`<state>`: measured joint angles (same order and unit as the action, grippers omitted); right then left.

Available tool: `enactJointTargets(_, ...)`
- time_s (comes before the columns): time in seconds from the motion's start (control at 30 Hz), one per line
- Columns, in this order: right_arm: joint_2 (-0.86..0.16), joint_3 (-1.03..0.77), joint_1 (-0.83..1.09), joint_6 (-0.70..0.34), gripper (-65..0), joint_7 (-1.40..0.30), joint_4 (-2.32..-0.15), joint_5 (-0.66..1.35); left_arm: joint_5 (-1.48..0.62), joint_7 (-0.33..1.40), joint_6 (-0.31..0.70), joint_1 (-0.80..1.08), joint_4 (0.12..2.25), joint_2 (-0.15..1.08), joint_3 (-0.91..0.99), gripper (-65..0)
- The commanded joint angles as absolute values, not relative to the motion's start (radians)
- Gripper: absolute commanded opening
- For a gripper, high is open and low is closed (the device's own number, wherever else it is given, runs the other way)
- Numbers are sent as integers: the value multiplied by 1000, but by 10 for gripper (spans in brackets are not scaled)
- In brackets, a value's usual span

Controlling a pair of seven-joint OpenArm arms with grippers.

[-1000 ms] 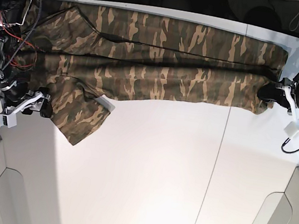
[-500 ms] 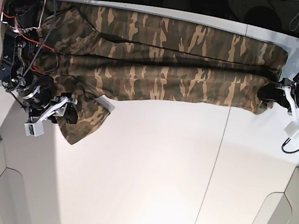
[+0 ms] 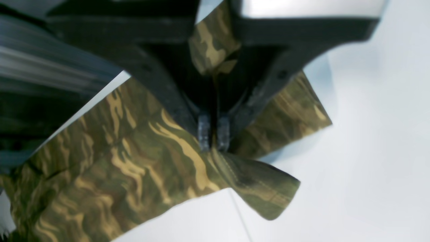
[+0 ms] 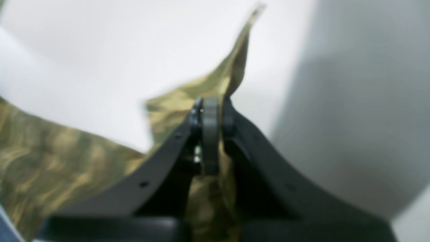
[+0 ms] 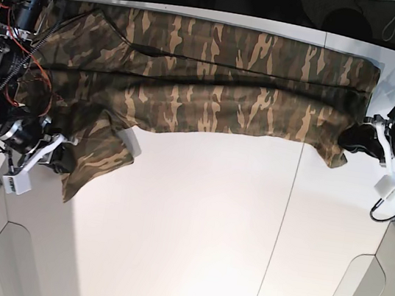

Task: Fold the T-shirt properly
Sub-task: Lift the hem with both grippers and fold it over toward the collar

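Across the upper half of the base view, the T-shirt (image 5: 215,76) lies stretched in a long band on the white table (image 5: 207,231), running from the left edge almost to the right edge. At the lower left of that view, your right gripper (image 5: 53,159) is clamped on the hanging sleeve end; at the right edge, your left gripper (image 5: 353,139) pinches the hem corner.

For this step, judged as lifting both ends for the next fold, keep the two ends level and the cloth lightly taut between them, so the middle neither drags nor bunches. Move both arms together; a lag on one side would likely skew the fold line.

The left wrist view shows what the base view cannot: the fingertips (image 3: 204,131) are closed tight on a bunched ridge of camouflage cloth, with a loose flap drooping below. The right wrist view, though blurred, shows its jaws closed on a thin fold that stands up past the pads. Only the base view shows the shirt's whole lie.
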<state>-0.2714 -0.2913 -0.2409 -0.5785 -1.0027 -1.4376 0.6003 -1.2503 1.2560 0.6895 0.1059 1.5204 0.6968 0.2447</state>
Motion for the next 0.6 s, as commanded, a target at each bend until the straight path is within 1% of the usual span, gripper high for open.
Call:
enactJointTargets(0.0,-289,-323,-226,-588,-650,-1030,-1507,648,-1268,1253,698,110,1555,723,270,-650)
enactJointTargets(0.1,-288,-411,-132,-591,-650,-1108,-1667,732,-1268,1257,698,159,1604,732,323,-650)
enactJointTargets(0.27,-288,-538,58,-591,-650,-1111,-1816,815,-1268,1257,698,237,1635,731,427,-650)
enactJointTargets(0.43,-282,-641,194,-607,-650,-1111,-1850,883,-1269,1257,698,291,1635,731,453,-650)
enactJointTargets(0.57,-279,-648,259,-607,-650,-1111,-1850,882,-1272,1257,698,317,1635,731,453,-650)
